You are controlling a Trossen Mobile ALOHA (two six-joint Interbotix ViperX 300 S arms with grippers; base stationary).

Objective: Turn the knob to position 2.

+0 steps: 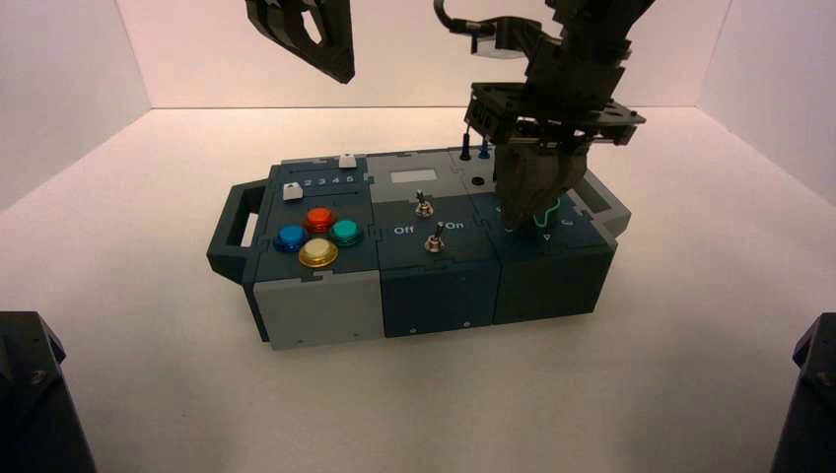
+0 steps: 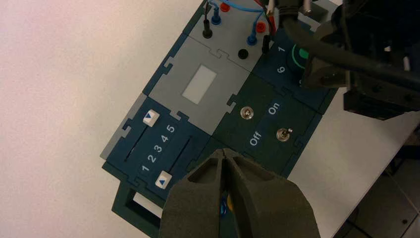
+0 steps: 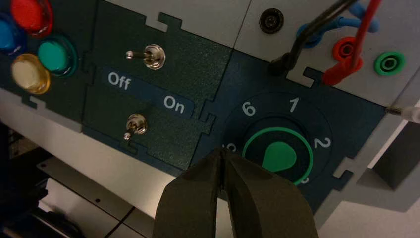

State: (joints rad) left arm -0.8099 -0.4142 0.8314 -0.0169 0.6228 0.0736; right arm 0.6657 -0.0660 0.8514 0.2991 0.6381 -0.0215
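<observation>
The knob (image 3: pixel 278 156) is a dark dial with a green ring and a green teardrop pointer, ringed by white digits 6, 1 and position 2 (image 3: pixel 322 144). The teardrop's narrow end points away from the 1 and the 2. My right gripper (image 3: pixel 221 151) is shut and empty, its tips just beside the knob's rim on the side opposite the 2. In the high view it (image 1: pixel 522 222) hangs over the box's right end and hides most of the knob (image 1: pixel 545 210). My left gripper (image 2: pixel 225 152) is shut and empty, raised high above the box's left part (image 1: pixel 340 69).
Two metal toggle switches (image 3: pixel 151 55) (image 3: pixel 134 125) flank the Off/On lettering beside the knob. Four coloured push buttons (image 1: pixel 317 236) and two sliders (image 2: pixel 151 117) sit at the box's left end, near its handle (image 1: pixel 232 222). Red, blue and black wires (image 3: pixel 346 54) plug in behind the knob.
</observation>
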